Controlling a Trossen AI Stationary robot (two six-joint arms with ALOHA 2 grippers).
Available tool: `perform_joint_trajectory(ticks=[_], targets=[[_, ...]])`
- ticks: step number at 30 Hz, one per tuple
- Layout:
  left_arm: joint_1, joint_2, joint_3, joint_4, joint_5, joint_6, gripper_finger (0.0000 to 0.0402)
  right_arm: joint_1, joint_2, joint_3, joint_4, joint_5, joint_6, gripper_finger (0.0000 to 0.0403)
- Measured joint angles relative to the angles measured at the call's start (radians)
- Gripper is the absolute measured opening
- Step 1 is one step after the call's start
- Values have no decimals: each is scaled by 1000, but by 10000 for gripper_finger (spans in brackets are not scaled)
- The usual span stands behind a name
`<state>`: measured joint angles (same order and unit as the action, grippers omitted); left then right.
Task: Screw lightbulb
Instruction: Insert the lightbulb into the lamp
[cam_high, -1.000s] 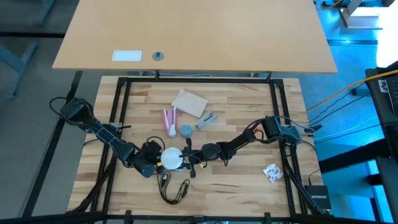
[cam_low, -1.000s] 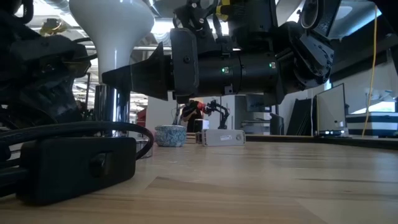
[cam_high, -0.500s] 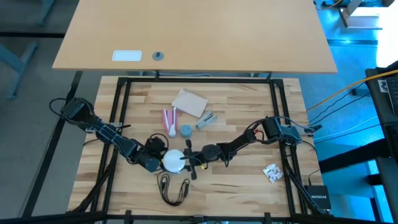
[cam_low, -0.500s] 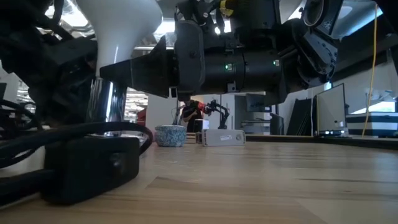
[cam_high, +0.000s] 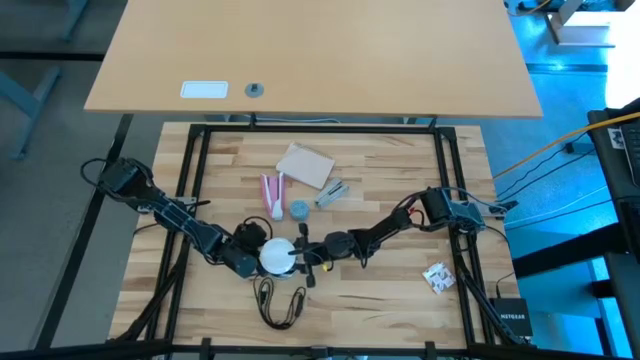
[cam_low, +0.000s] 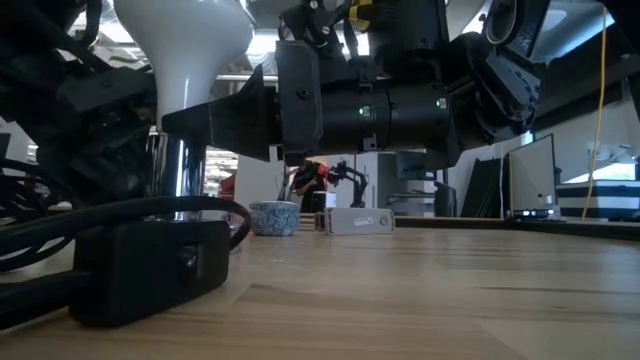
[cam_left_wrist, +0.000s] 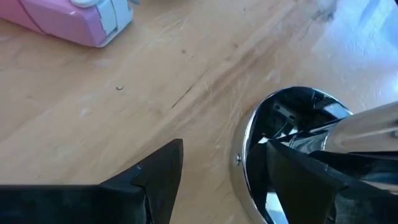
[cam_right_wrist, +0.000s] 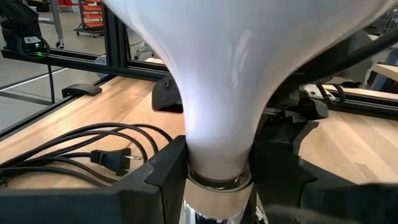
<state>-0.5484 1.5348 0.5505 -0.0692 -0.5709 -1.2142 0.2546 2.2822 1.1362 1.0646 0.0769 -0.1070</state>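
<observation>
The lightbulb (cam_high: 277, 257), white with a wide dome, stands upright with its narrow neck in a chrome socket (cam_low: 175, 175) on a round chrome lamp base (cam_left_wrist: 298, 112), near the table's front middle. My right gripper (cam_high: 300, 255) reaches in level from the right and is shut on the bulb (cam_right_wrist: 236, 74). My left gripper (cam_high: 250, 258) comes slanting down from the left. It stands open (cam_left_wrist: 224, 155) at the base's rim, one finger beside the base and one over it. My right gripper pinches the bulb's narrow neck (cam_right_wrist: 214, 158) between its two fingers, just above the silvery socket ring. The fingers come level from the table's right. The bulb stands upright, its lower end in the socket. My left gripper: whether a finger (cam_left_wrist: 305, 174) touches the chrome base, I cannot tell.
A black cord with a switch box (cam_low: 150, 265) and a plug (cam_right_wrist: 112, 157) loops on the table in front of the lamp (cam_high: 280, 300). Farther back lie a pink object (cam_high: 272, 195), a light-blue cap (cam_high: 299, 210), a whitish card (cam_high: 305, 165) and a silvery tool (cam_high: 332, 192).
My left gripper has edged a little toward the lamp's base and the far edge, staying open. In the low view the cord's black switch box has slid slightly to the right. The bulb still stands upright in the socket.
</observation>
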Motion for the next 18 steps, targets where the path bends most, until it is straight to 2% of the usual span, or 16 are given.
perform_joint_trajectory(ticks=[5,13,18], targets=[[-5,42,2,18,-7,-27,221,0,0,0,0,0,0,166],[-53,42,1,3,-10,-42,221,0,0,0,0,10,-2,166],[-78,42,0,-11,-7,-119,221,1,0,0,0,16,-1,166]])
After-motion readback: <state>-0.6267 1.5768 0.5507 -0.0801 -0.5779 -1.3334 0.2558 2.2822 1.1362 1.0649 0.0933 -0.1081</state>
